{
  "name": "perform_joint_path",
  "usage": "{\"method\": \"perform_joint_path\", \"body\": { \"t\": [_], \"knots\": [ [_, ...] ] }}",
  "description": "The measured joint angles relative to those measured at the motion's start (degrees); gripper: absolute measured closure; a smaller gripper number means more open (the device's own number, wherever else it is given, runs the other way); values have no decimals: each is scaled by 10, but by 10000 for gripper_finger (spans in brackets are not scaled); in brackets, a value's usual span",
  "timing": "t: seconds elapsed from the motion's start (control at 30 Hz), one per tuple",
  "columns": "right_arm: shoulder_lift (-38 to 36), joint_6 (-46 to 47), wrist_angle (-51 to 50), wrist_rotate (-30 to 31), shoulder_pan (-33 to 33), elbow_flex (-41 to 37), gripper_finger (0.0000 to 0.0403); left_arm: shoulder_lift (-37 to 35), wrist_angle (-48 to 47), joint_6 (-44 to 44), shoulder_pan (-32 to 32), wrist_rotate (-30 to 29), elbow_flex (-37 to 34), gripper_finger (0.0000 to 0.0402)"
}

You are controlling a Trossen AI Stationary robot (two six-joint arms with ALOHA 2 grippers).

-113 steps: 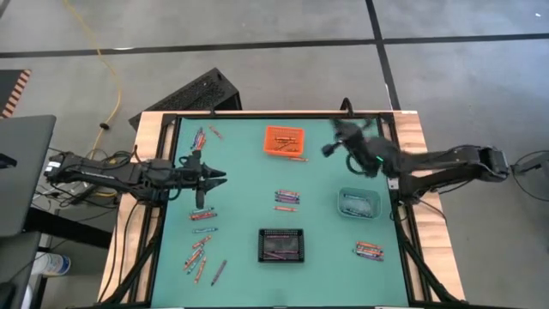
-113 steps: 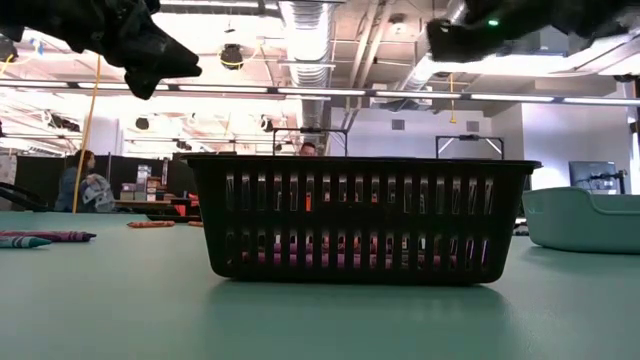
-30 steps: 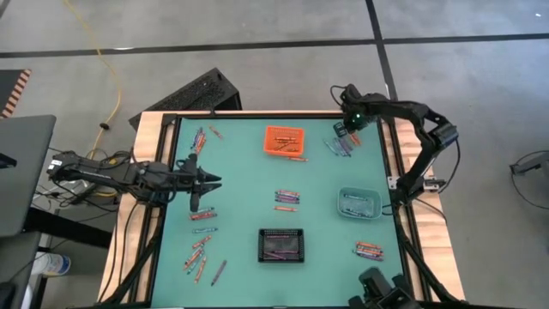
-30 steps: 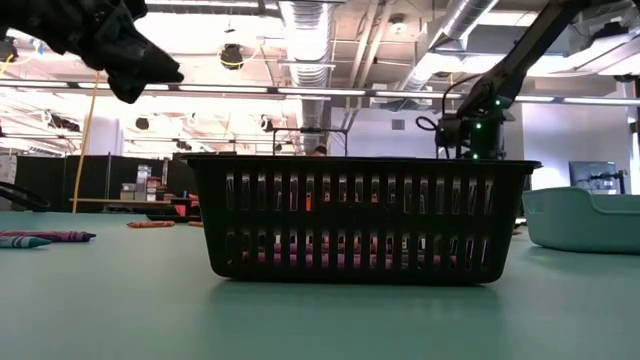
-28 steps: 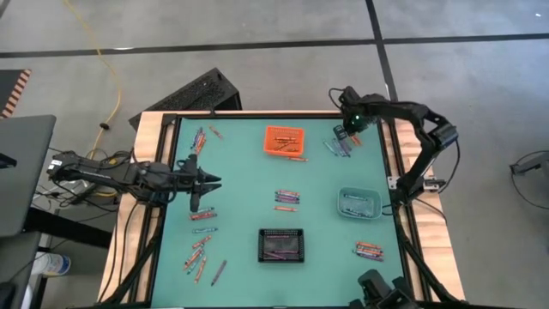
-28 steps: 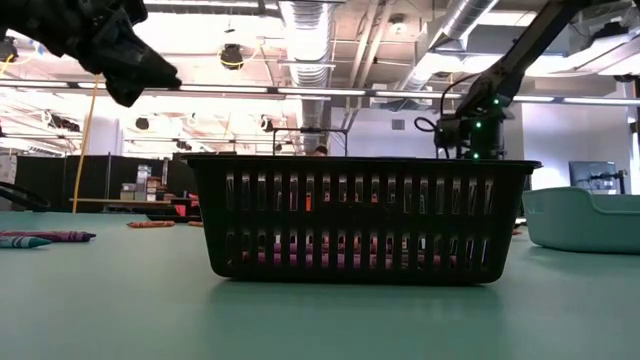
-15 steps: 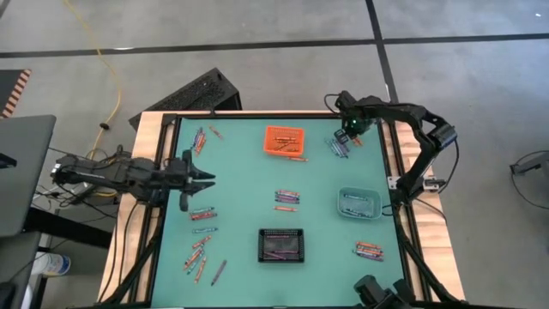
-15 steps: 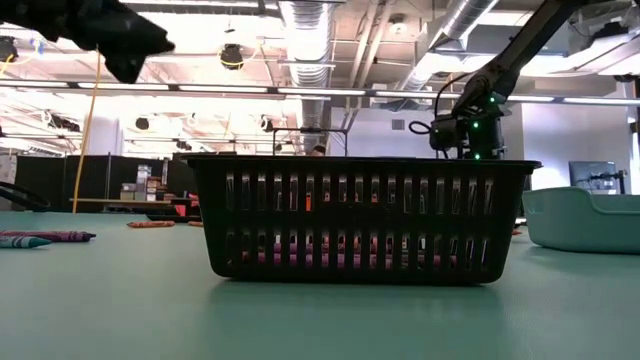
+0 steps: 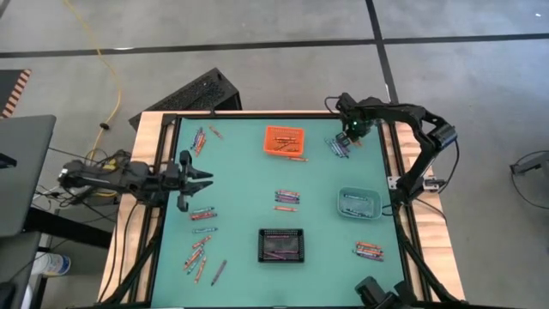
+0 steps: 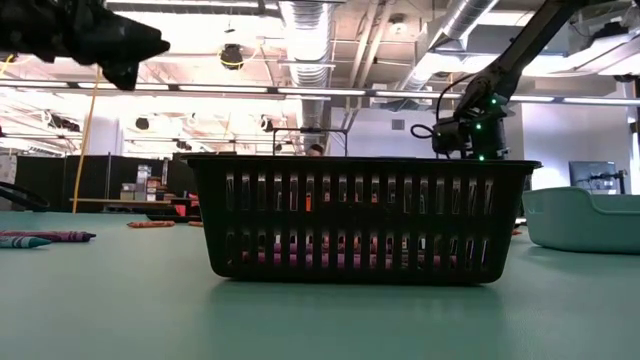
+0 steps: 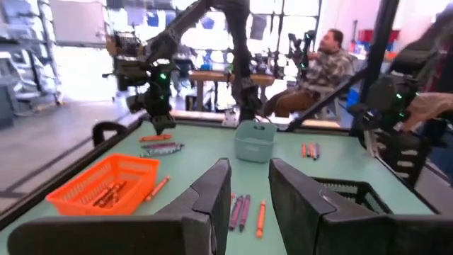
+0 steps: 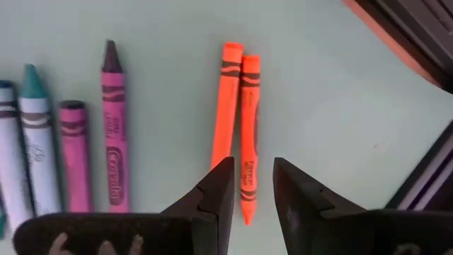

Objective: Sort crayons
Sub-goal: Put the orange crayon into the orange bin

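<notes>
Orange crayons: two are seen lying side by side and touching on the green table, directly under the right gripper.
Neighbouring crayons: purple-pink ones and blue-grey ones are laid just beside the orange pair, apart from it; together they form the cluster at the table's far right corner.
Right gripper: its fingers are held apart and nothing is clamped; one orange crayon is lined up with the gap between them.
Change, right arm: the arm has been swung out from over the table's right half and brought low over this cluster during the last few seconds, with small shifts since.
Meaning for the task: an approach to a pick is judged to be in hand; closing on a single crayon may be hindered by its touching twin.
Left gripper: its fingers are parted and empty; it has been drawn back toward the table's left edge and is kept raised.
Other crayons: loose groups are left at the centre, the near left, the far left and the near right.
Bins: an orange bin, a black bin and a teal bin are set well apart; each already appears to hold a few crayons.
Progress: sorting is judged to be well short of done.
</notes>
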Motion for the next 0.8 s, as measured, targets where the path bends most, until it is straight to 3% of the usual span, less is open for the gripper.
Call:
{"method": "perform_joint_path", "body": {
  "t": [0.33,0.47,0.6,0.8],
  "knots": [
    [1,-5,19,-8,0,0,291,-47,-9,-1,0,-54,-56,316],
    [4,-6,37,-27,0,-3,300,-47,-57,-5,0,-86,-65,316],
    [4,-6,43,-27,1,-6,308,-44,-132,-6,0,-81,-61,316],
    [4,1,44,-27,1,-6,313,-38,-141,-2,1,-80,-59,316]
  ]
}}
